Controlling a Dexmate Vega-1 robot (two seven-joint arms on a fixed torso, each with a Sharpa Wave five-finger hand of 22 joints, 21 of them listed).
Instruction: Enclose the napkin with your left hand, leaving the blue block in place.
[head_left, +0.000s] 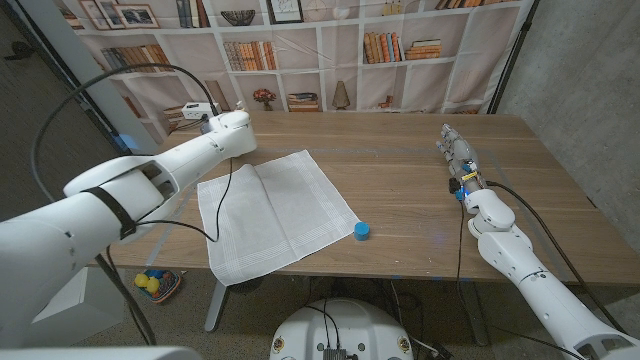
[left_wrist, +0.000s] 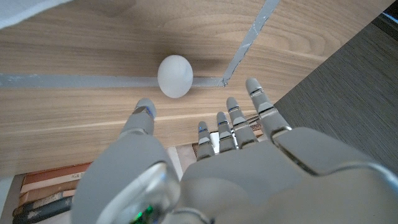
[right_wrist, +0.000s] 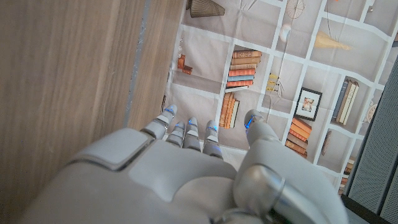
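Left hand (left_wrist: 249, 168): fingers (left_wrist: 233, 115) are spreading apart and holding nothing; they are hovering over bare wood, not over cloth.
Thing just ahead of the fingers: a small white ball (left_wrist: 175, 76) is sitting beyond the fingertips in the left wrist view, beside a grey tape line (left_wrist: 74, 80). It is what the left hand is reaching for.
Napkin (head_left: 272, 208): in the head view it is lying spread flat, its near edge reaching the table's front edge. It is sitting near the left hand (head_left: 228, 128), on the side toward the robot, apart from the fingers.
Blue block (head_left: 362, 232): it is resting on the table (head_left: 400, 180) just beside the napkin's right corner, far from the left fingers.
Step in hand, as judged: the hand is needing to travel to the white ball, with fingers wide.
Doing it well: bringing the open fingers around the ball, then curling inward slowly, is likely keeping it from rolling away.
Right hand (head_left: 456, 152): fingers (right_wrist: 180, 132) are lying straight and close together, gripping nothing, well apart from the napkin.
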